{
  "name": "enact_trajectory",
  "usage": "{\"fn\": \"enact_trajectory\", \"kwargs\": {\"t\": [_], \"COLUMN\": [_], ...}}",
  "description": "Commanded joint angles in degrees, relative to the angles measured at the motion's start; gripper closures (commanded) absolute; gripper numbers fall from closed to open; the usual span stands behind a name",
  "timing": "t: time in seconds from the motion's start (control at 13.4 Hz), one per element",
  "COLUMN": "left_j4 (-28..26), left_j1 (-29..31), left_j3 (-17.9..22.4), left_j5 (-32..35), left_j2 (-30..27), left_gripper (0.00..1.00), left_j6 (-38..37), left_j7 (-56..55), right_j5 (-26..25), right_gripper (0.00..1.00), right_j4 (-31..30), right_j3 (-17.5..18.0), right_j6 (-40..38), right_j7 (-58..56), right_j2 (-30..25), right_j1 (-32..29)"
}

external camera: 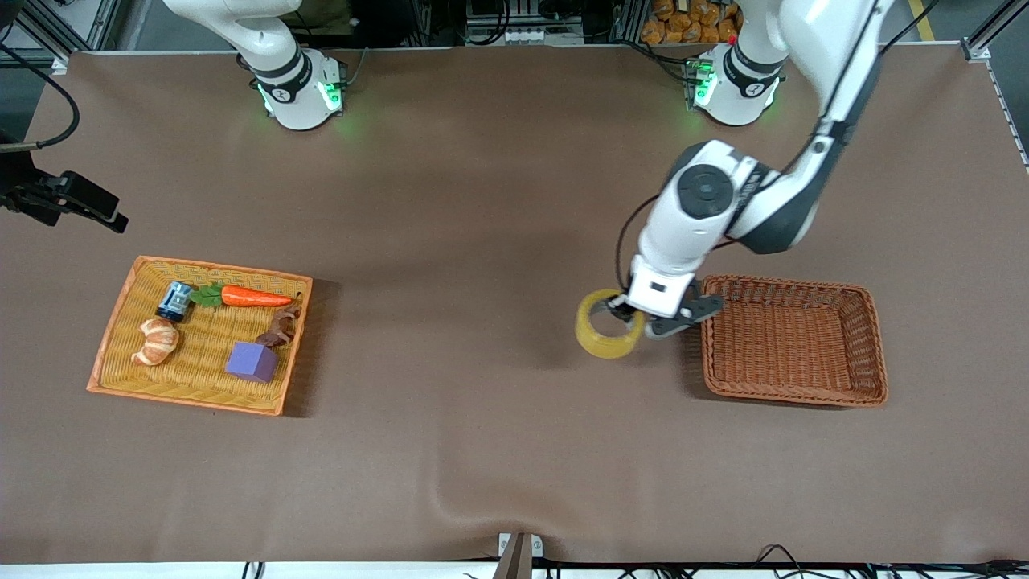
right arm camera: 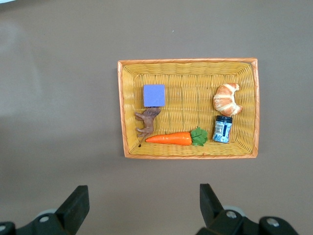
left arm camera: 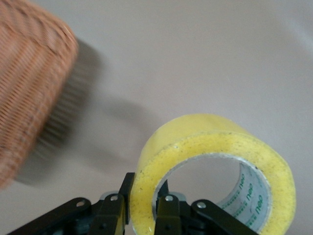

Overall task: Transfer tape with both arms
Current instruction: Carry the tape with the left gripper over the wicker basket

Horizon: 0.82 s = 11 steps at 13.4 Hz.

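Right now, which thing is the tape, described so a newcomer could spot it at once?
Find the brown basket at the left arm's end of the table. Beside its rim, toward the table's middle, the left gripper is shut on the wall of the tape. It is the only yellow ring with a wide hole; the other objects lie in the yellow basket.

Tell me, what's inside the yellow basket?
In the yellow basket lie a carrot, a croissant, a purple block, a small blue jar and a brown twisted piece. Nothing looks covered.

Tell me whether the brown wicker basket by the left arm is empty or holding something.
Empty. The brown wicker basket shows only bare weave inside; the tape roll is outside it, beside its rim, clamped in the left gripper.
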Motion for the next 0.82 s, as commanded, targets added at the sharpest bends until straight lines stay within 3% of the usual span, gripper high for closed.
{"fn": "enact_trajectory", "kwargs": {"t": [0.0, 0.15, 0.45, 0.75], "left_j4": [-0.87, -0.78, -1.74, -2.88], "left_j1": [6.35, 11.71, 22.17, 26.76], "left_j3": [-1.38, -1.38, -1.21, -0.94], "left_j5": [-1.08, -1.79, -1.88, -1.8], "left_j2": [-3.07, -3.16, -2.11, 0.7], "left_gripper": [1.0, 1.0, 1.0, 1.0], "left_j6": [-3.27, -4.34, -5.04, -6.27], "left_j7": [6.0, 13.89, 29.2, 31.95], "right_j5": [-1.08, -4.06, -3.28, -3.19], "right_gripper": [0.0, 0.0, 0.0, 0.0], "right_j4": [1.4, 1.31, 1.4, 1.4], "right_j3": [-0.09, -0.09, 0.18, -0.08], "right_j6": [0.11, -0.32, -1.55, -1.64], "right_j7": [-1.74, -4.45, -6.14, -8.42], "right_j2": [0.42, 0.33, -0.37, -0.55], "right_j1": [0.0, 0.09, 0.53, 0.35]}}
